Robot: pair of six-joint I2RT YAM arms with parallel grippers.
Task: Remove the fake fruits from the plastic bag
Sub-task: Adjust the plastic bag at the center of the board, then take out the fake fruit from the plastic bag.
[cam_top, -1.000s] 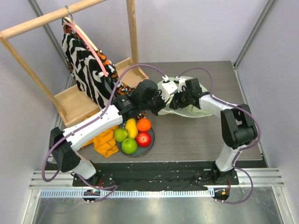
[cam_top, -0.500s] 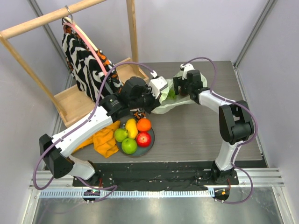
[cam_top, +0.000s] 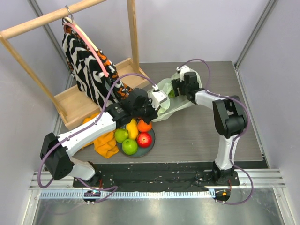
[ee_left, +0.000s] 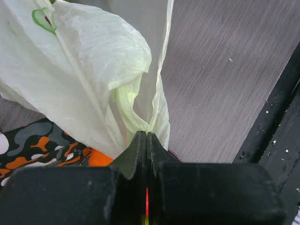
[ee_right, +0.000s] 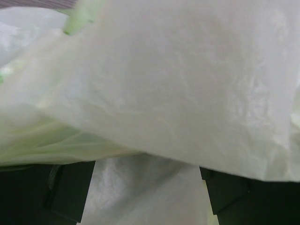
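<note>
The plastic bag (ee_left: pixel 89 70) had gone from a slack heap to a sheet stretched between my end effectors. My left end effector (ee_left: pixel 147 140) stayed pressed together on a gathered fold. My right end effector (cam_top: pixel 180 85) was smothered in film, so I could not tell its grip. Fake fruits (cam_top: pixel 144 139) lay on the plate (cam_top: pixel 151 142) just under my left, so I judged little remained inside.
</note>
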